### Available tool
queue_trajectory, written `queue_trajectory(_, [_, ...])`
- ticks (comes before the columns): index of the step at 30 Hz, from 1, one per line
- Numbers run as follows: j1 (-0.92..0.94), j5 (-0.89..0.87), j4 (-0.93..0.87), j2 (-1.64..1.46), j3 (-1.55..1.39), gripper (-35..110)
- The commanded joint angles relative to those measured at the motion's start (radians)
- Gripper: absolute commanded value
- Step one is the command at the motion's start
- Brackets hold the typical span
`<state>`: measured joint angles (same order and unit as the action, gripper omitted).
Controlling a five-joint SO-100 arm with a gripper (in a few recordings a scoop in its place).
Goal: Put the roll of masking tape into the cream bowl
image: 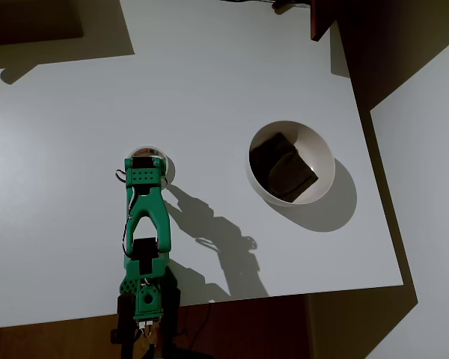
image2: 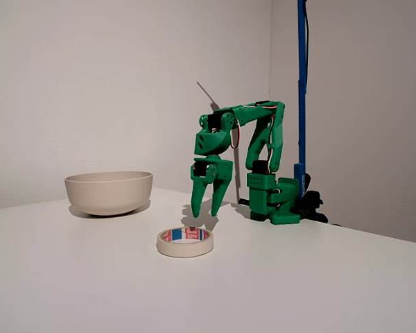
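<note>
Tape (image2: 185, 242) lies flat on the table (image2: 319, 277), well apart from the bowl (image2: 109, 192); the gripper (image2: 206, 210) is poised above it, fingers spread. One finger is best dropped through the hole.

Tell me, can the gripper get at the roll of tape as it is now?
Probably yes: the gripper hangs open above the roll of masking tape, fingers pointing down, with nothing between them on the table.

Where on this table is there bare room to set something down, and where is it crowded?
Bare: the table left of the green arm, the far strip beyond the cream bowl, and between arm and bowl. Crowded: around the roll of masking tape under the open claw; the bowl holds a dark block.
</note>
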<state>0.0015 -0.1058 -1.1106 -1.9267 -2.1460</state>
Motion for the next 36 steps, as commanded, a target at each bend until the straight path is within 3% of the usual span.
queue_trajectory(1, [0.003,-0.02,0.012,-0.002,0.067,19])
queue_trajectory(24, [-0.06,-0.066,0.161,0.233,0.066,15])
queue_trajectory(28, [-0.069,-0.066,0.172,0.232,0.066,11])
queue_trajectory(33, [-0.071,-0.074,0.176,0.232,0.066,-8])
queue_trajectory(36, [-0.071,-0.074,0.176,0.232,0.066,-8])
